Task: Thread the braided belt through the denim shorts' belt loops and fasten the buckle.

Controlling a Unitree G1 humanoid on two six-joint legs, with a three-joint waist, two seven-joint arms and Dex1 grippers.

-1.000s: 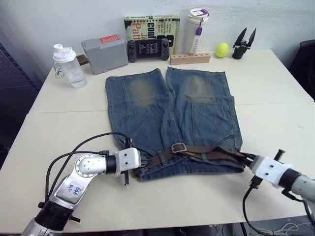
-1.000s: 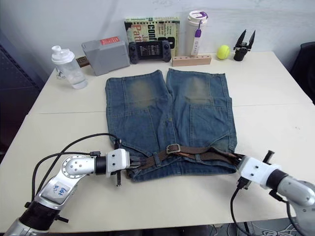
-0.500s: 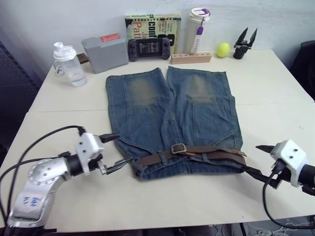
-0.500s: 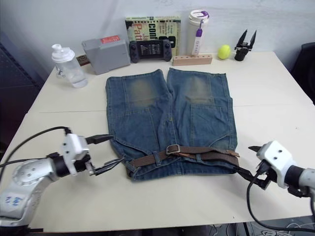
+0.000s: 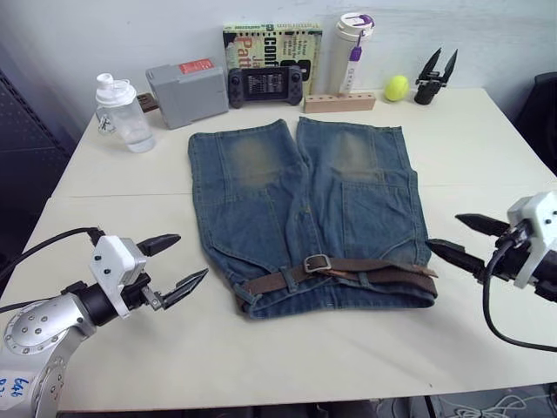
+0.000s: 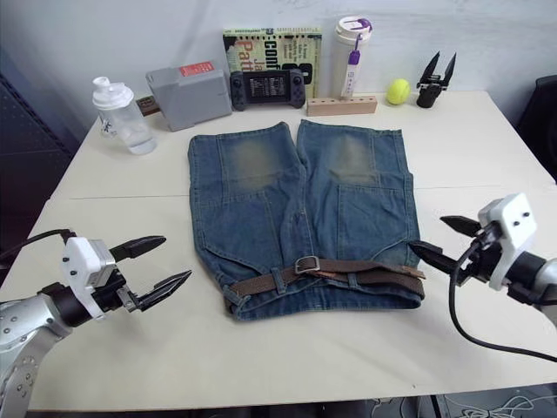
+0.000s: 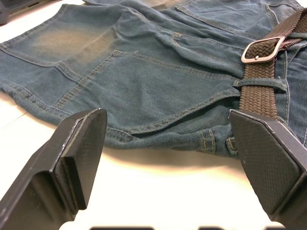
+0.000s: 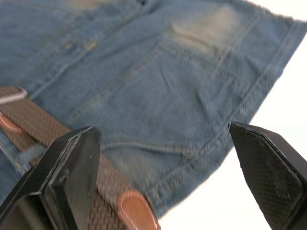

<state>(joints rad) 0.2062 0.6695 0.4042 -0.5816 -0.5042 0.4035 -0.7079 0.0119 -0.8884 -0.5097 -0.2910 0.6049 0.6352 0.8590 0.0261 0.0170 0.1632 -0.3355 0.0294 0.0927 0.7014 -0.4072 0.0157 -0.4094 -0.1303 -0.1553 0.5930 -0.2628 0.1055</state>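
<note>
A wide cream table (image 5: 261, 348) is taking up most of the room in front of me, its far edge sitting against a pale wall (image 5: 130, 26), with a seam running across it at mid-depth. Something dark is standing off its 9 o'clock side, and part of a dark chair (image 5: 538, 104) is showing at 3 o'clock.

The shorts (image 5: 305, 209) are lying flat at the table's centre, legs pointing to 12 o'clock and waistband towards 6 o'clock. The belt (image 5: 348, 270) is running along that waistband under several loops (image 7: 258, 82), and its buckle (image 5: 315, 262) is resting just left of the middle, with the strap passing through its frame.

The left gripper (image 5: 171, 262) is hovering over bare table at 8 o'clock, near the waistband's left corner but apart from it, fingers spread wide and carrying nothing. The right gripper (image 5: 459, 238) is hanging at 4 o'clock, just off the shorts' right edge, likewise spread wide and empty.

Along the far edge things are standing in a row: a grey box (image 5: 186, 91) at 11 o'clock, a book (image 5: 270, 48) propped upright behind a game console (image 5: 265, 83), a tall white tumbler (image 5: 346, 48), a clear shaker bottle (image 5: 122, 113) at 10 o'clock, a wooden block (image 5: 339, 103), a black two-pronged tool (image 5: 433, 77) at 1 o'clock, and a yellow ball (image 5: 396, 87) beside it.
</note>
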